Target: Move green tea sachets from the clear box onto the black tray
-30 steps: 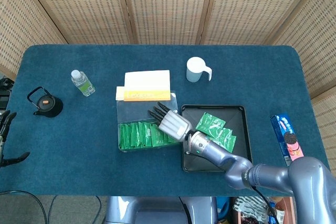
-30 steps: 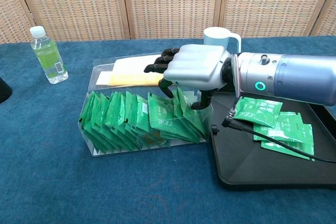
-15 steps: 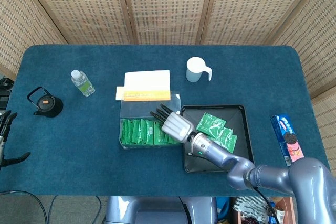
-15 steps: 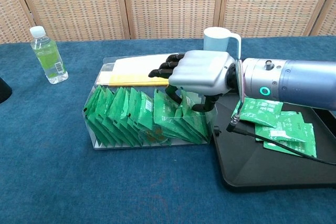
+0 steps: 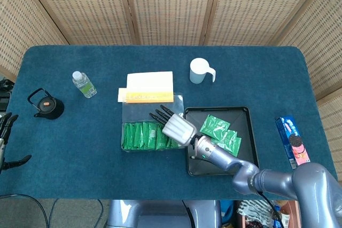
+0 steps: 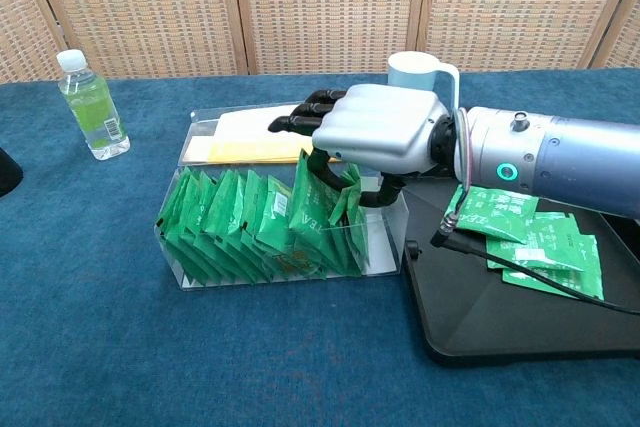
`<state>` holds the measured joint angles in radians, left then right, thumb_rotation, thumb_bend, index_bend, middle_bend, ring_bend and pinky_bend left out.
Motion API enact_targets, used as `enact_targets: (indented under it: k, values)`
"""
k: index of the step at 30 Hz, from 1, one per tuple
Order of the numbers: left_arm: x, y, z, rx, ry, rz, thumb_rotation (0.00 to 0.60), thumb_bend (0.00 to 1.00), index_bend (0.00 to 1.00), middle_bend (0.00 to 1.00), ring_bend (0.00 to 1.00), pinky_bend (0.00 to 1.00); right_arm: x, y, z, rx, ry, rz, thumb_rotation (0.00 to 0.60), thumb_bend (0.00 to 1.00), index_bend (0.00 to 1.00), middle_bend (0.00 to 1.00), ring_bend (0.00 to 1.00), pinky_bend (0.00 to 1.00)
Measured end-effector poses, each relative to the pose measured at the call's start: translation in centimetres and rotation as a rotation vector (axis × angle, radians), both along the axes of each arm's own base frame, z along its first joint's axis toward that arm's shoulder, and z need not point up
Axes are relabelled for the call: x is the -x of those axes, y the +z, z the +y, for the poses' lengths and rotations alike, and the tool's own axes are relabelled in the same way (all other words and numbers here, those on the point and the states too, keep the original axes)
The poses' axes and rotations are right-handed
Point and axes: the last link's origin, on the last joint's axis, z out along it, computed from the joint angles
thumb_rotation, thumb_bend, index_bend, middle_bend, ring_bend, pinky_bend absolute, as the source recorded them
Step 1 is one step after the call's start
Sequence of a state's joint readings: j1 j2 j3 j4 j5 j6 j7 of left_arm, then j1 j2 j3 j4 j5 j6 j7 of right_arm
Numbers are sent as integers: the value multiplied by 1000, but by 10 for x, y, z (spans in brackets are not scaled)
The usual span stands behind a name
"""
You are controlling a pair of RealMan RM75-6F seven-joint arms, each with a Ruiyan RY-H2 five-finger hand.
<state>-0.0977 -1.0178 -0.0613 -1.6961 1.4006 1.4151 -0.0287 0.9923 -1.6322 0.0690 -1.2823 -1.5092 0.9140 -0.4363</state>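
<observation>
Your right hand [image 6: 378,129] hangs over the right end of the clear box [image 6: 190,272], palm down, with its dark fingers [image 6: 300,119] curled into the row of green tea sachets [image 6: 240,222]. The fingers and thumb appear to pinch the rightmost sachet [image 6: 318,202], which stands lower than the one to its left and tilts toward the hand. The rest of the sachets stand packed on edge across the box, leaning slightly.

From the hand, the black tray [image 5: 216,168] lies at about 3 o'clock, touching or just beside the box's right wall; a few sachets [image 5: 219,132] already lie flat on it, overlapping. At 12 o'clock from the box rests a flat yellow-and-white packet [image 5: 147,90], and beyond the tray a pale mug [image 5: 200,71].

Your left hand [image 5: 6,142] sits at the far left edge of the desk [image 5: 256,73], well apart from everything, fingers spread and holding nothing. Near it are a dark teapot [image 5: 45,103] and a small water bottle [image 5: 84,84].
</observation>
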Motion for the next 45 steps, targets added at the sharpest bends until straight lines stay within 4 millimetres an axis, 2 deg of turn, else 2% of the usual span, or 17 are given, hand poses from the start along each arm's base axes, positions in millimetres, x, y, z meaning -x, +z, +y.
enact_targets:
  k: [15,23,31,36,39,45]
  values:
    - [-3,2,-3,-3,-14,-10,600,141,0,0,0,0,-20,32,8,41,80,-77,600,500,676,5,0,0]
    - [-4,3,-4,-3,-25,-15,600,141,0,0,0,0,-31,61,11,92,109,-108,600,500,676,5,0,0]
    - [-5,2,-5,1,-27,-17,600,141,0,0,0,0,-30,90,13,140,108,-129,600,500,676,6,0,0]
    - [-5,1,-5,5,-28,-15,600,141,0,0,0,0,-17,111,16,171,93,-123,600,500,676,9,0,0]
    - [-5,2,-5,4,-29,-16,600,141,0,0,0,0,-1,126,21,188,81,-106,600,500,676,11,0,0]
    - [-7,2,-6,4,-36,-16,600,141,0,0,0,0,52,148,40,184,24,-38,600,500,676,14,0,0]
